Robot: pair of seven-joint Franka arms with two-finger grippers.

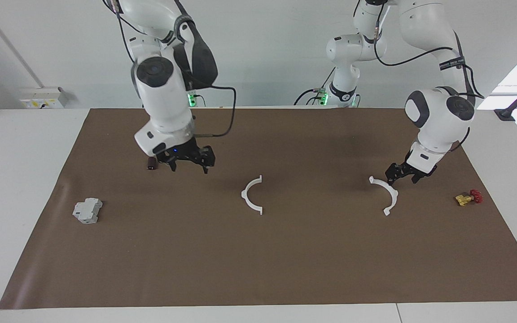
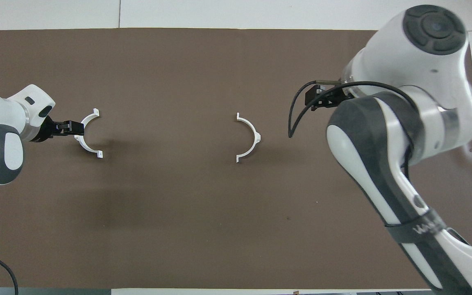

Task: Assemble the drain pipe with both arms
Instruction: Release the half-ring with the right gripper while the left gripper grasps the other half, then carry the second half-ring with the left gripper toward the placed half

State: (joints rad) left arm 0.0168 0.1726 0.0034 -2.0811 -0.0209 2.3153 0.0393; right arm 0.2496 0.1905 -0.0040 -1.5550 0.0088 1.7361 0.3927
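The drain pipe lies as two separate white half-ring arcs on the brown mat. One arc (image 1: 253, 195) (image 2: 249, 137) rests in the middle of the mat. The second arc (image 1: 388, 195) (image 2: 87, 137) lies toward the left arm's end. My left gripper (image 1: 401, 178) (image 2: 75, 128) is low at this second arc, its fingers apart at the outside of the curve, and the arc still rests on the mat. My right gripper (image 1: 188, 168) hangs open and empty above bare mat toward the right arm's end. In the overhead view the arm's own body mostly covers it.
A grey boxy block (image 1: 88, 211) sits near the mat's edge at the right arm's end. A small yellow valve with a red knob (image 1: 467, 197) lies at the left arm's end, just past the second arc. The brown mat (image 1: 258, 269) covers most of the table.
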